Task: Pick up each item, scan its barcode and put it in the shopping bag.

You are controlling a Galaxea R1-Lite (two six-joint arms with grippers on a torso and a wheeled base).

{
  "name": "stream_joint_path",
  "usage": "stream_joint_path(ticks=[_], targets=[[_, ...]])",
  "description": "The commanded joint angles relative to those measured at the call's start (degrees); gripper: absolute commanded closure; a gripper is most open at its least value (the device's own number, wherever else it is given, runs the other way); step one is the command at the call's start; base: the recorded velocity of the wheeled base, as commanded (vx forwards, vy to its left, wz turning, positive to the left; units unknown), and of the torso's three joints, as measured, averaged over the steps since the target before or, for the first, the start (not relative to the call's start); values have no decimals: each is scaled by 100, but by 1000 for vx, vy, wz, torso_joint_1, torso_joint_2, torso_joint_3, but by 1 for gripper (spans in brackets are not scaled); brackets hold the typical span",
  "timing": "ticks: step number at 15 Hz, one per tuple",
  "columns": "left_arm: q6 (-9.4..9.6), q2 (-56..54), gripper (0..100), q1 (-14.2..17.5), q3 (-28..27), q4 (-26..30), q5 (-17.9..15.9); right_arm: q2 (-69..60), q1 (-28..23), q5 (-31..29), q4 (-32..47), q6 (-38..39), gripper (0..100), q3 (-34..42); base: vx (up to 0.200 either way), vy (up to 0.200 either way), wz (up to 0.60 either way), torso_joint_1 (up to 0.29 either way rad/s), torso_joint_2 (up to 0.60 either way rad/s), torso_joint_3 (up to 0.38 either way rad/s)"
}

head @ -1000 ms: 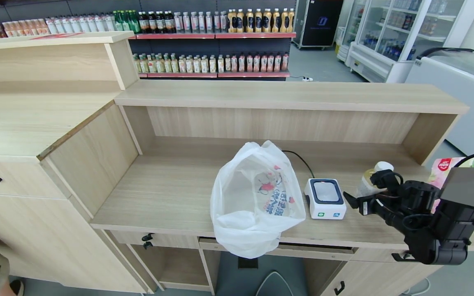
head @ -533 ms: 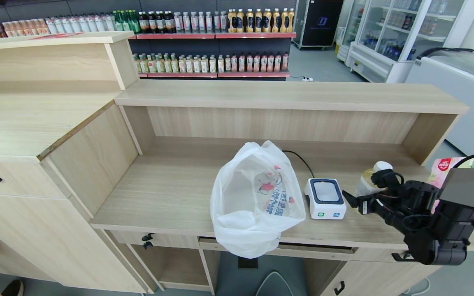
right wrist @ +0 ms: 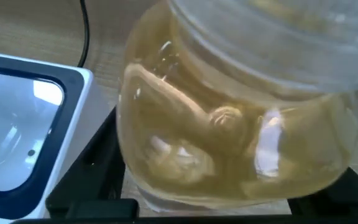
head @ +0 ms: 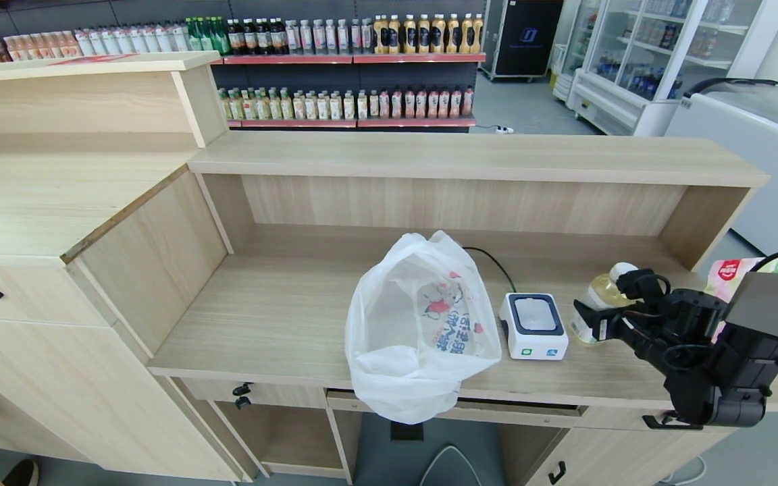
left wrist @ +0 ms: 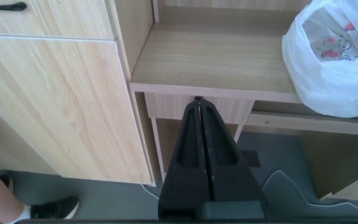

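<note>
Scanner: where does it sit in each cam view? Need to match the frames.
Head view: the scanner sits on the counter, between the bag and the bottle.
Right wrist view: the scanner is close beside the bottle, window up.
Left wrist view: aimed at the bag and the counter's front edge; the scanner's spot lies past the bag.
Shared landmark: the wooden counter top.

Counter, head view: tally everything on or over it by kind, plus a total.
shopping bag: 1
barcode scanner: 1
bottle: 1
snack packet: 1, partly hidden
Total: 4
</note>
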Motion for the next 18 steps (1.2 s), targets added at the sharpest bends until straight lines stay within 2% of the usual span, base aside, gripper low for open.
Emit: stream_joint_path(ticks=[1,6,8,10,11,12,15,17,18], targets=[[0,-2,100,0,0,0,2,-31,-29,-7,9,-3,100,-18,0,0,0,0,0,0],[0,-2,100,0,0,0,2,-154,-55,11,-43,6,100,-1,0,0,0,0,0,0],[9,-2,100,0,0,0,2,-576,-46,432,106,164,100,113,0,0,0,0,0,0],[0,-2,100,0,0,0,2,-1164,-20,828,669,296,100,201,0,0,0,0,0,0],[0,-2,100,0,0,0,2,-1727,-2,1118,1196,551,100,210,0,0,0,0,0,0],[0,-2,100,0,0,0,2,-1789,-2,1144,1249,586,100,210,0,0,0,0,0,0],[9,-2,100,0,0,0,2,-3696,50,2269,3226,1298,100,149,0,0,0,0,0,0],[0,-2,100,0,0,0,2,-4821,288,2981,4703,1764,100,-27,0,0,0,0,0,0],[9,-2,100,0,0,0,2,-5120,393,3175,5116,1913,100,-133,0,0,0,0,0,0]])
